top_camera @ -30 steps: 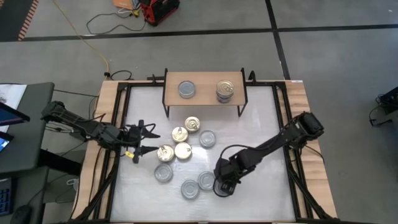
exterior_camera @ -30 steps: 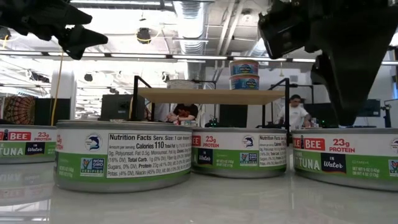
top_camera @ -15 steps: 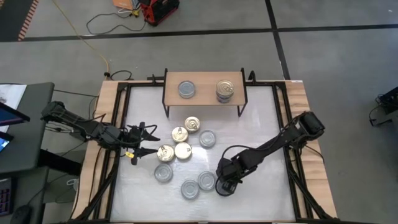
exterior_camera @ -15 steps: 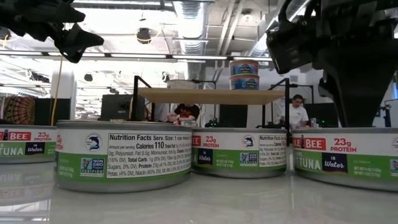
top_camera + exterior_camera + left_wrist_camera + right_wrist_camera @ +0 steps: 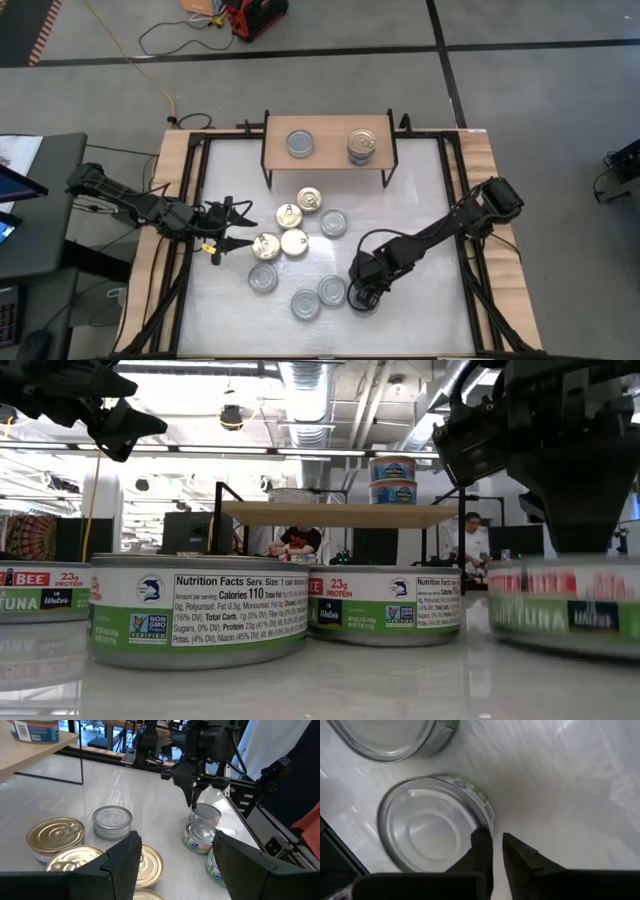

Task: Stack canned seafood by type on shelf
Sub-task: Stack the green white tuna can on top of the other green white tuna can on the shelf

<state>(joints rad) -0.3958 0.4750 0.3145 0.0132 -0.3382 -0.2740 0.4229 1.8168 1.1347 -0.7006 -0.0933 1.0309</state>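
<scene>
At lower right of the overhead frame, the right gripper (image 5: 361, 297) had its jaws pinching the rim of a silver tin (image 5: 432, 830) on the counter (image 5: 420, 200). The left gripper (image 5: 222, 228), jaws spread, hovered at left. The tin looked rigid, weighty and slick, so a rim grip could slip.

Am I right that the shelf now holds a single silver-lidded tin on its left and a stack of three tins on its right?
Not quite: the right-hand stack on the shelf is two tins high, not three, as the low view shows. The single silver-lidded tin on its left is as you say.
</scene>
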